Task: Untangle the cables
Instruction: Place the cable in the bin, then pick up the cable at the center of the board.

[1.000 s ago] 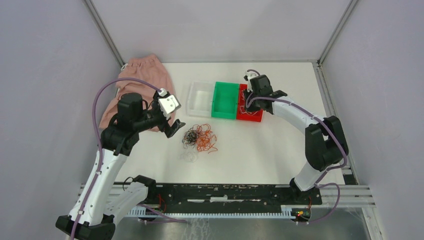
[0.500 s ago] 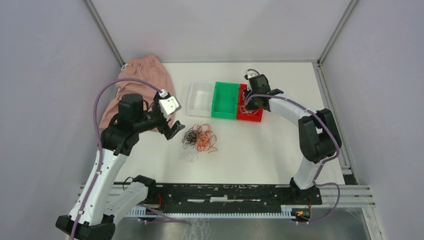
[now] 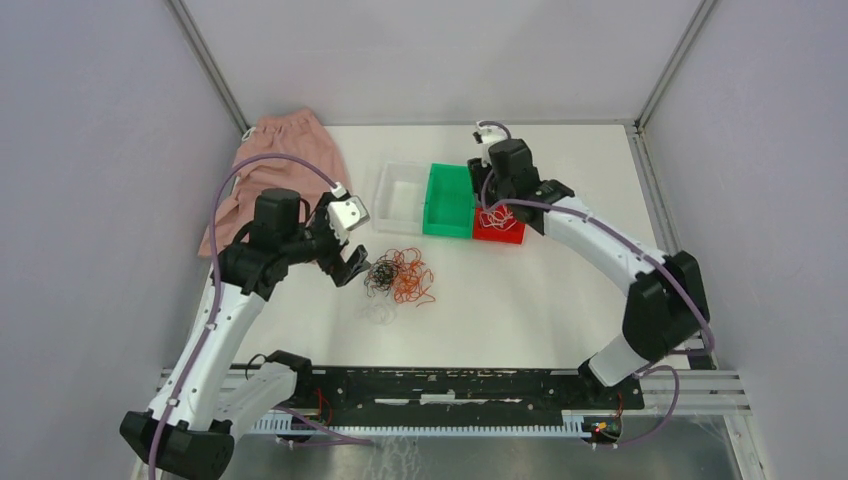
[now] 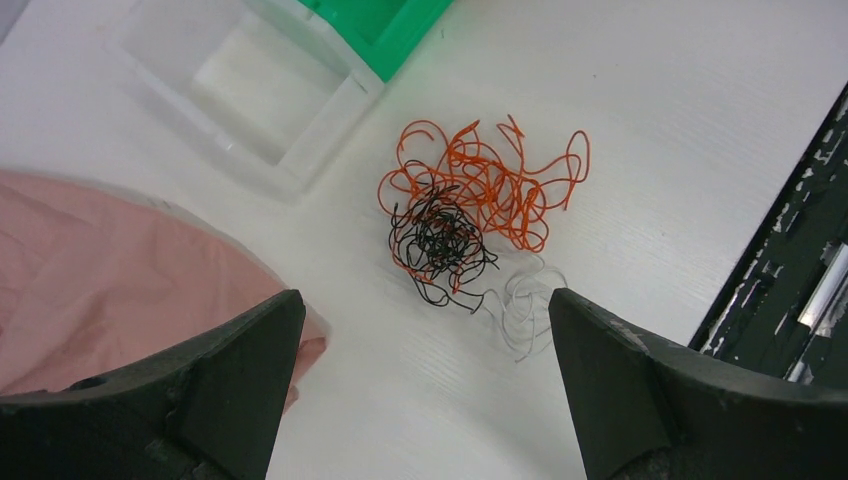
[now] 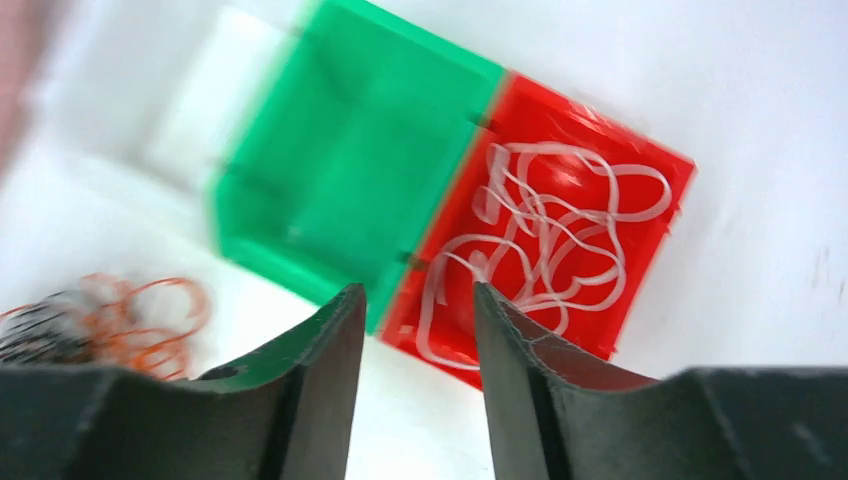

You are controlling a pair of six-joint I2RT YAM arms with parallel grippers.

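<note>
Two lots of cables are showing. One tangled clump (image 3: 398, 275) is lying on the white table (image 3: 560, 300), near the middle and on the near side of a row of three bins. In that clump the black strands (image 4: 440, 240) are bunching on the left, and the orange strands (image 4: 490, 185) are spreading to the right and partly overlapping them. A few thin white strands (image 4: 525, 305) are trailing off on the near side. The other lot, the white cables (image 5: 545, 240), is lying looped inside the red bin (image 3: 498, 238) at the right end of the row. The green bin (image 3: 430, 200) is sitting in the middle and the clear bin (image 3: 400, 197) on the left, all three side by side and touching. The left gripper (image 3: 350, 262) is hovering just left of the clump with its jaws standing wide, holding nothing, its fingers (image 4: 250, 370) apart from the strands. The right gripper (image 3: 493, 200) is hanging above the red bin, its jaws standing partly apart with only a narrow gap and nothing between them; its wrist view is blurring. A pink cloth (image 3: 290, 160) is lying at the far left of the table, beyond the left arm.
</note>
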